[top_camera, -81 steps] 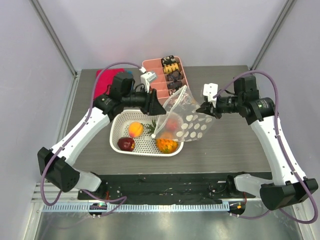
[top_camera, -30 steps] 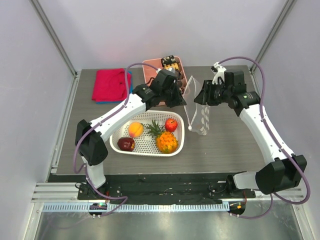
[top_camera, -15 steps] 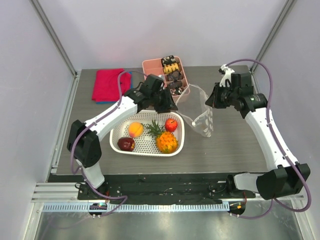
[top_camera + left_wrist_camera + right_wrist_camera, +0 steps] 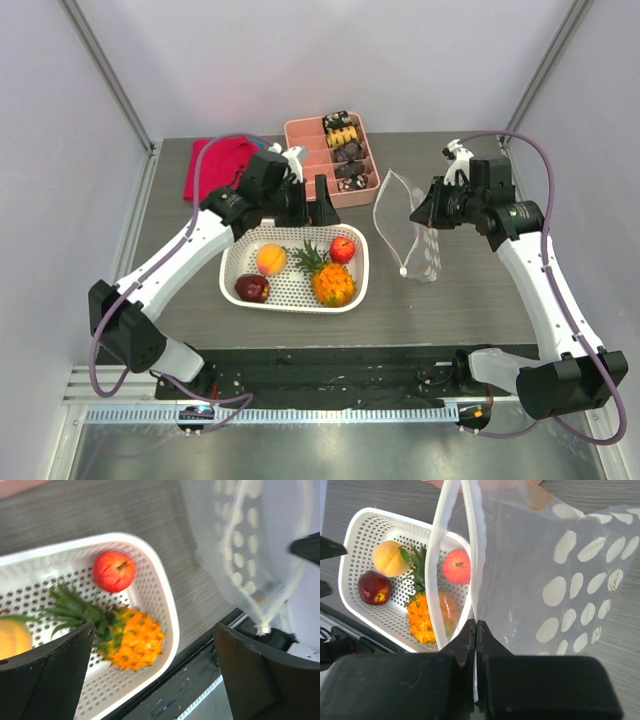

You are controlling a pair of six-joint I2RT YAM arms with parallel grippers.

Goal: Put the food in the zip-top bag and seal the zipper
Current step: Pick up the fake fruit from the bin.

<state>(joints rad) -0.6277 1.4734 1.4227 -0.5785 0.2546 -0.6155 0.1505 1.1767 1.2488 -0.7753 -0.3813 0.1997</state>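
Right gripper [image 4: 476,625]: clenched on the mouth edge of the zip-top bag [image 4: 560,580], fingers pinching the zipper [image 4: 474,555]; the dotted pouch spread ahead and to the right of them.
Left gripper [image 4: 154,626]: released, jaws wide, nothing between them.
Food: all four pieces lay in the white basket [image 4: 170,615] beneath the left gripper. The pineapple [image 4: 132,640] lay directly under it, the small red apple [image 4: 114,571] just beyond, the peach [image 4: 10,637] by its left finger, and the dark red apple [image 4: 252,288] outside that wrist's view.
Bag from the left gripper: beyond its right finger, apart from the basket.
Step, likely: the first pick.
Doing it well: descend on the small red apple, nearest the bag, and close across its round middle, clear of the pineapple leaves and the basket wall. The right gripper should present a gaping mouth; whether it pinched one lip or both could not be told.
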